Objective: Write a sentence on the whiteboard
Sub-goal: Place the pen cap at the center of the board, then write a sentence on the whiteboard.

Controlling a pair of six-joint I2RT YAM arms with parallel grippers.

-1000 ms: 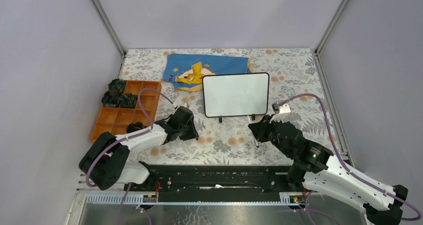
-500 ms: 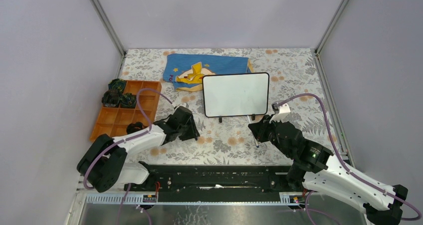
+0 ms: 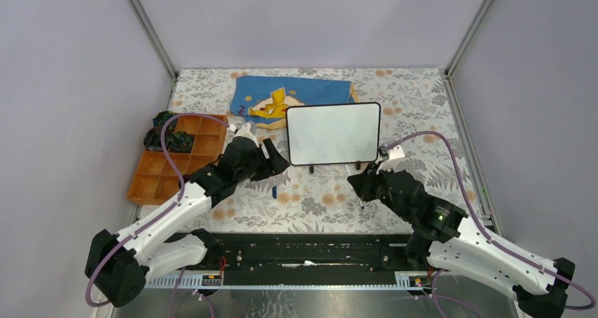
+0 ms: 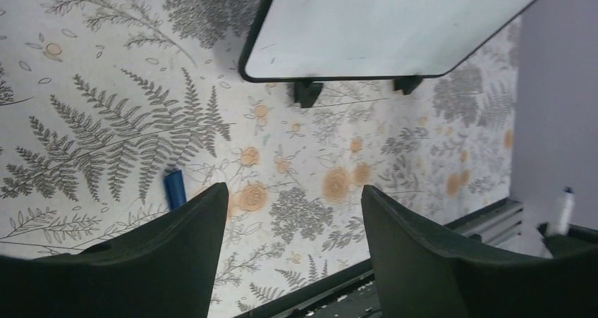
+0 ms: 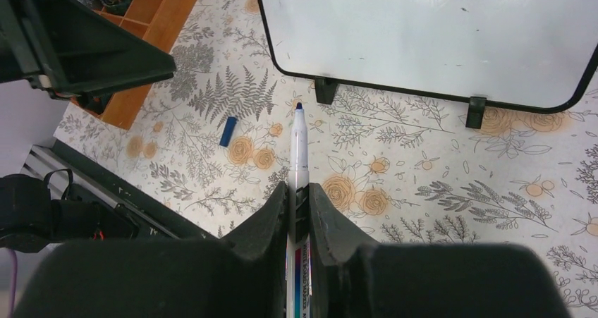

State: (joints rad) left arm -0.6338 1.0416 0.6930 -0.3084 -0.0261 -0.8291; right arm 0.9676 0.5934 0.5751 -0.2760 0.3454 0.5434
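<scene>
The whiteboard (image 3: 333, 133) stands on little black feet mid-table, its white face (image 5: 430, 36) blank; no sentence is in view on it. My right gripper (image 3: 357, 182) is shut on a white marker (image 5: 299, 149), uncapped, its dark tip pointing at the board's lower edge, a short way off. My left gripper (image 3: 271, 159) hovers open and empty by the board's lower left corner (image 4: 254, 71). A small blue cap (image 3: 274, 191) lies on the table below it, also in the left wrist view as the cap (image 4: 175, 189) beside the left finger.
An orange compartment tray (image 3: 176, 163) with dark bundles (image 3: 166, 136) sits at the left. A blue cloth with a yellow cartoon figure (image 3: 282, 99) lies behind the board. Grey walls close in both sides and the back.
My left gripper has opened and swung forward toward the board's left corner. The blue cap now lies loose on the table. The right gripper has barely moved.
</scene>
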